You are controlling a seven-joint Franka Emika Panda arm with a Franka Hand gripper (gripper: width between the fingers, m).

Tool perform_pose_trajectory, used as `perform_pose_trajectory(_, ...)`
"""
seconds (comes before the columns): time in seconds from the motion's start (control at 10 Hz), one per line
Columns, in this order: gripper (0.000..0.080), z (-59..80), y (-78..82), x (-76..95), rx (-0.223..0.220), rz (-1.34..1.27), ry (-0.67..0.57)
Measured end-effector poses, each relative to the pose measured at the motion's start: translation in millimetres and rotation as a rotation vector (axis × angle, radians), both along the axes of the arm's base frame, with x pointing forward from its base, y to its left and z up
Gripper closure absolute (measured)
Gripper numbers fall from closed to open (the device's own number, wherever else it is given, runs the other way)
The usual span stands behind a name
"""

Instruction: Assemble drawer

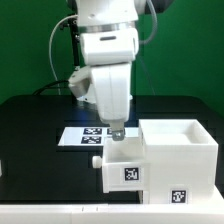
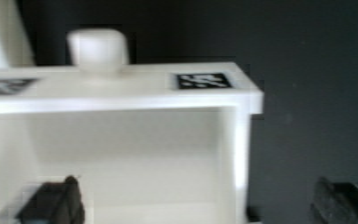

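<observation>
The white drawer tray (image 1: 124, 163) sticks partly out of the larger white casing (image 1: 182, 150) on the exterior view's right; both carry small square tags. My gripper (image 1: 117, 131) hangs straight down over the tray's far rim. In the wrist view the tray (image 2: 123, 140) fills the lower left of the picture, with its round white knob (image 2: 96, 47) and a tag on its front edge. My gripper (image 2: 201, 203) is open: one dark finger (image 2: 51, 201) is over the tray's inside, the other (image 2: 350, 199) is outside its side wall. It holds nothing.
The marker board (image 1: 88, 135) lies flat on the black table (image 1: 40, 150) behind the tray, partly hidden by my arm. A green wall stands behind. The table's white front edge runs along the bottom of the exterior view.
</observation>
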State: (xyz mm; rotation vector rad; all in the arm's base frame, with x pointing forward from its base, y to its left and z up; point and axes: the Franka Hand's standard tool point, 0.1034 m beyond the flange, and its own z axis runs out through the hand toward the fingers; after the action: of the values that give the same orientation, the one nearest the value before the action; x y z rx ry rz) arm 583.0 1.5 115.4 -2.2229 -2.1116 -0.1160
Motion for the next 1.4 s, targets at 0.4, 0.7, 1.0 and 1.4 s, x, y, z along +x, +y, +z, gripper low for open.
perform_pose_trajectory(0.4,0.015,-8.6,-24.8,22.2,0.103,0.008,-0.028)
perform_pose_trajectory(0.7,0.015,-10.6,-28.8,21.0,0.111,0.001,-0.025)
perform_pose_trajectory(1.0,0.015,-25.9,-42.0,15.2,0.119,-0.026,-0.003)
perform_pose_trajectory(1.4,0.015,-39.3,-52.5,7.2,0.117,-0.049,0.02)
